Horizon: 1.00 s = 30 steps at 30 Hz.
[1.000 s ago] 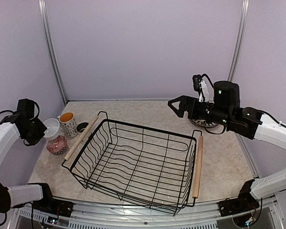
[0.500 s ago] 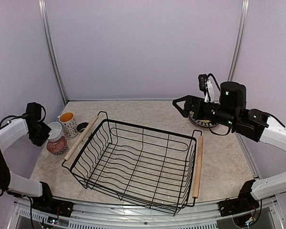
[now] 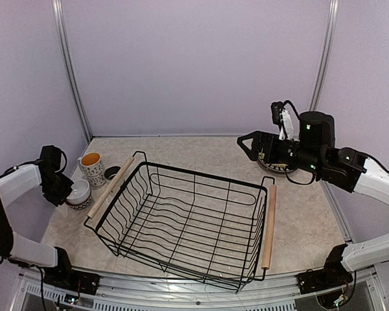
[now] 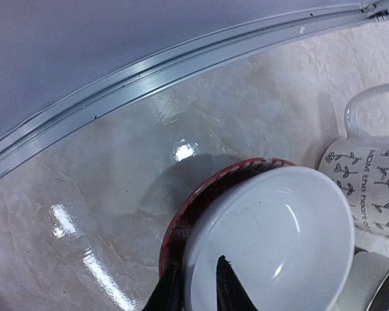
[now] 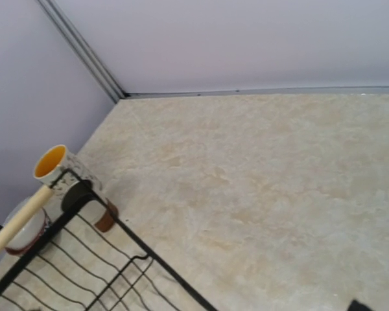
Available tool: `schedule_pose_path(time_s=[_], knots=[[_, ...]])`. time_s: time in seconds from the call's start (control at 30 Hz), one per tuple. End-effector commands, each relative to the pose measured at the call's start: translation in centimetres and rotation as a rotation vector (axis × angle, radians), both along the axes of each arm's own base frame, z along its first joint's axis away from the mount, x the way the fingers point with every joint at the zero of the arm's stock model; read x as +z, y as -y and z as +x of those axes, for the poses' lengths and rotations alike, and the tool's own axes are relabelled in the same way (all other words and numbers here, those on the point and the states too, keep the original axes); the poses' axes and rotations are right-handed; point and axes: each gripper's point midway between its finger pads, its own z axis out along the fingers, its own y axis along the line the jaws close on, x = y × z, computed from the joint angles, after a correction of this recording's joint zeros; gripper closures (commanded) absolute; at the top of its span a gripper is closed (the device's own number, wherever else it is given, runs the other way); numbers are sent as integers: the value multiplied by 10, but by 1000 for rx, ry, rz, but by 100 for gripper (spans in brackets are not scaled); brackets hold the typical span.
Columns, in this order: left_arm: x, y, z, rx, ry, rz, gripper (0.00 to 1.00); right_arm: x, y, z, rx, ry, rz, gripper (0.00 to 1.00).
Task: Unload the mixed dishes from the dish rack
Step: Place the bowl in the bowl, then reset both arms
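Left gripper (image 4: 196, 269): jaws narrowly parted astride the white bowl (image 4: 272, 233) rim; pinching or slack, I can't tell.
White bowl: nested in the red-patterned bowl (image 4: 201, 194), beside the tall patterned cup (image 3: 91, 166).
Dish rack (image 3: 201, 175): holds no dishes.
Right gripper (image 3: 245, 144): spread wide, empty, near the striped plate (image 3: 274, 168).

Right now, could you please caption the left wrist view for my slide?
Left gripper straddling the rim of a white bowl nested in a red-rimmed bowl, tall patterned cup alongside.
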Motion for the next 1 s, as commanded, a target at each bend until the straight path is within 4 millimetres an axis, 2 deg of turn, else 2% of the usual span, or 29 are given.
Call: schedule_pose_path(time_s=[0.0,0.07,0.13,0.23,0.3,0.37,0.43,0.47,0.57,0.63,0.7,0.77,0.87,0.97], knots=[[7,10,3,-26,-8,-54,66,12,12,6,-56,28,-63,0],[16,13,4,-45,23,-62,51,13,26,12,-127,31,-124,0],[30,16,7,-69,69,-69,42,18,40,18,-202,48,-181,0],[65,26,11,-131,170,-78,29,24,65,26,-315,59,-302,0],[100,35,16,-203,270,-67,21,33,81,30,-391,71,-371,0],[146,54,23,-339,409,-57,13,46,95,31,-447,95,-420,0],[204,73,23,-502,567,1,7,61,105,30,-484,126,-440,0],[243,84,19,-592,665,46,5,69,109,28,-495,144,-440,0],[325,116,-4,-835,875,196,1,100,120,20,-519,206,-386,0],[364,130,-21,-935,977,263,1,123,128,10,-529,252,-319,0],[391,144,-36,-1026,1063,299,1,144,141,-1,-552,292,-255,0],[411,152,-46,-1076,1129,326,1,158,148,-10,-549,331,-222,0],[433,162,-58,-1136,1223,365,1,172,158,-21,-552,380,-181,0],[444,166,-66,-1152,1275,385,1,181,166,-30,-559,411,-144,0]])
